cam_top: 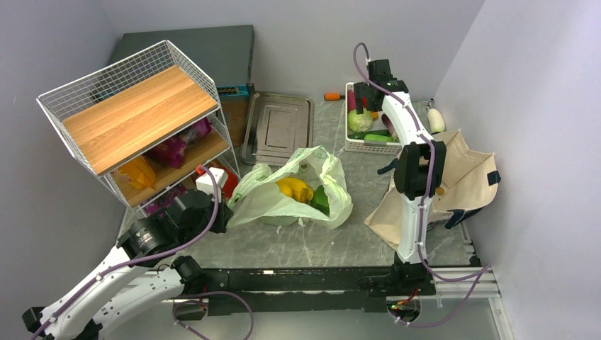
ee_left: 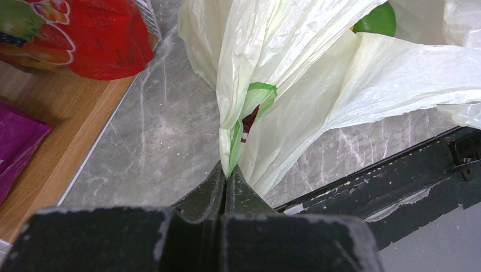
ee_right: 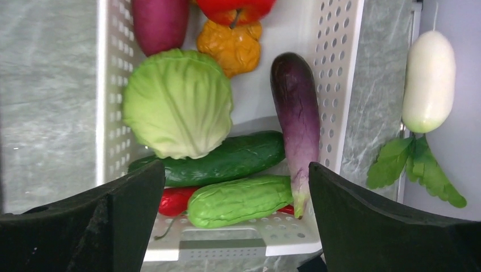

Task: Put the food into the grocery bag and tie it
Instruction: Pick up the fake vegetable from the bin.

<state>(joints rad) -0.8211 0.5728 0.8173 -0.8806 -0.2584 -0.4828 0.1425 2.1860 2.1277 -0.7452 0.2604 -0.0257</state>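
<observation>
The pale-green grocery bag lies open mid-table, holding yellow bananas and a glossy green fruit. My left gripper is shut on the bag's left edge; in the left wrist view its jaws pinch the gathered plastic, and the green fruit peeks out at the top. My right gripper hovers open over a white basket of food. Between its fingers lie a cabbage, a dark cucumber, a pale green gourd and an eggplant.
A wire rack with a wooden shelf stands at the left, with a red packet on its lower board. A metal tray sits at the back and a beige tote at the right. A white radish lies beside the basket.
</observation>
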